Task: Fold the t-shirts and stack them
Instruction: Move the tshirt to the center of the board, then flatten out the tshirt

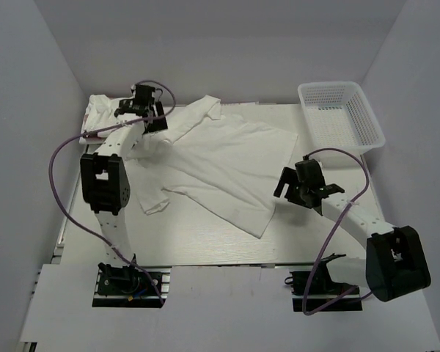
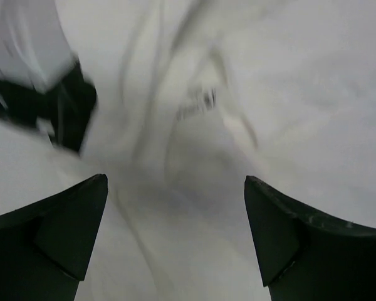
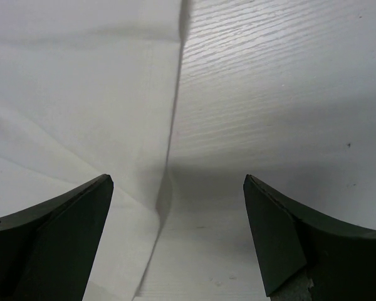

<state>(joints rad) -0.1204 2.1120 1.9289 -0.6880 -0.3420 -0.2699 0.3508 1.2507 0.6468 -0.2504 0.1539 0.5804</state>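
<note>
On the table (image 1: 205,242) lie two white shirts: one spread t-shirt (image 1: 227,165) at centre, one bunched t-shirt (image 1: 101,110) in the far left corner. One mesh basket (image 1: 374,125) stands far right. Both grippers' fingers are apart: the left gripper (image 2: 175,188) is over rumpled cloth, and the right gripper (image 3: 175,182) straddles the spread t-shirt's right edge.

Soft, even overhead light fills the top view, with faint shadows. The left wrist view is motion-blurred: the crumpled white cloth t-shirt (image 2: 269,94) smears, worst toward 10 o'clock. In the right wrist view the white wood-grain table top (image 3: 288,75) is crisp at 1 o'clock and shadowed toward 6.
</note>
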